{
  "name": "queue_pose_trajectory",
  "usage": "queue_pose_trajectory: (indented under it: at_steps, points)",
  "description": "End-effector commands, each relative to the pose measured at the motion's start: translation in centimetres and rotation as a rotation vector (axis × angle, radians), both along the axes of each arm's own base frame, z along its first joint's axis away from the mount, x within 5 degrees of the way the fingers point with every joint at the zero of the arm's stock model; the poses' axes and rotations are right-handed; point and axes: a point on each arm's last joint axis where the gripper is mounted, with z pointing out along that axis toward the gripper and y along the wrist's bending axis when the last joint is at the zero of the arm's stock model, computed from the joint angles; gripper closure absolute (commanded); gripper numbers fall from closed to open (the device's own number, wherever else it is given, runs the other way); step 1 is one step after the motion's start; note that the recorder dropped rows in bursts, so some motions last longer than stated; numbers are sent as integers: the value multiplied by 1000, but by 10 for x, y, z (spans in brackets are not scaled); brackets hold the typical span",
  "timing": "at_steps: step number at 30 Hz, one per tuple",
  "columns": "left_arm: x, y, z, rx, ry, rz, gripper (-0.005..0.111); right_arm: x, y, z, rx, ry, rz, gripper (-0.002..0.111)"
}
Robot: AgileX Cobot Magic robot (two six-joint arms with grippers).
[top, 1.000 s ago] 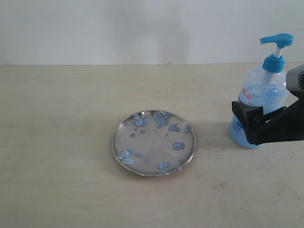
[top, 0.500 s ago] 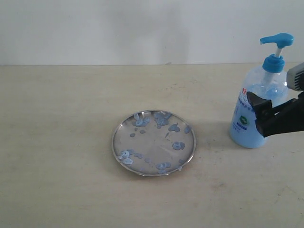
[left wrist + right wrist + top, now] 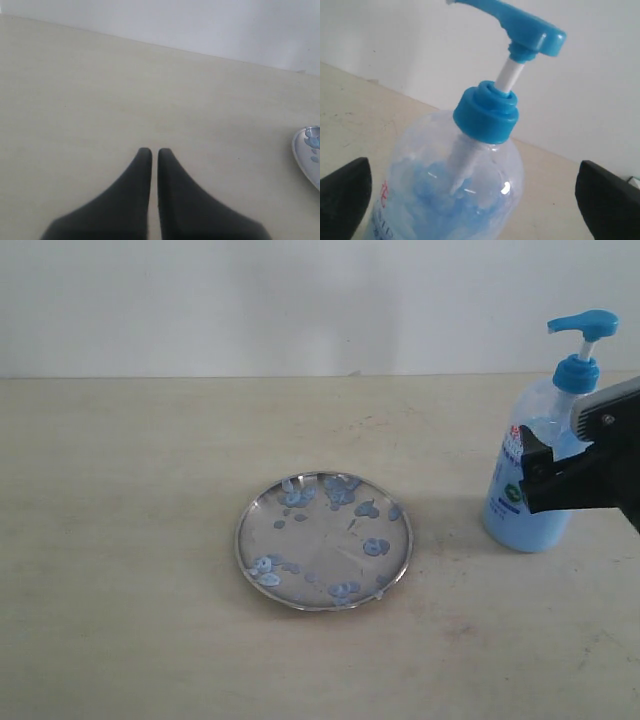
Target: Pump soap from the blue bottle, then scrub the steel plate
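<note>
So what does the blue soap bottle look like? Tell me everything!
The blue bottle is tall, clear plastic, standing upright on the table, apart from the steel plate. It has a raised bright blue pump head and collar, a white stem, a label with red characters, and light blue soap inside. The right hand is open and nearing it, not squeezing.

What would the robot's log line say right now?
right hand: open, nearing blue bottle | left hand: shut, empty | pump head: up | steel plate: soap blobs, unscrubbed
</note>
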Motion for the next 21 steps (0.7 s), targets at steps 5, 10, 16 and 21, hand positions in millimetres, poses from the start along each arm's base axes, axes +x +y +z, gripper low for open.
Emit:
queue_pose_trajectory:
  at_steps: [5,10,16,21]
  points:
    - [0,0,0,3,-15,-8,102,27,3,-33,105,20,-54,3]
    - [0,0,0,3,-15,-8,102,50,7,-49,96,34,-63,3]
    - [0,0,0,3,-15,-8,102,73,9,-74,91,71,-98,3]
    - [0,0,0,3,-15,-8,102,79,11,-84,80,85,-91,3]
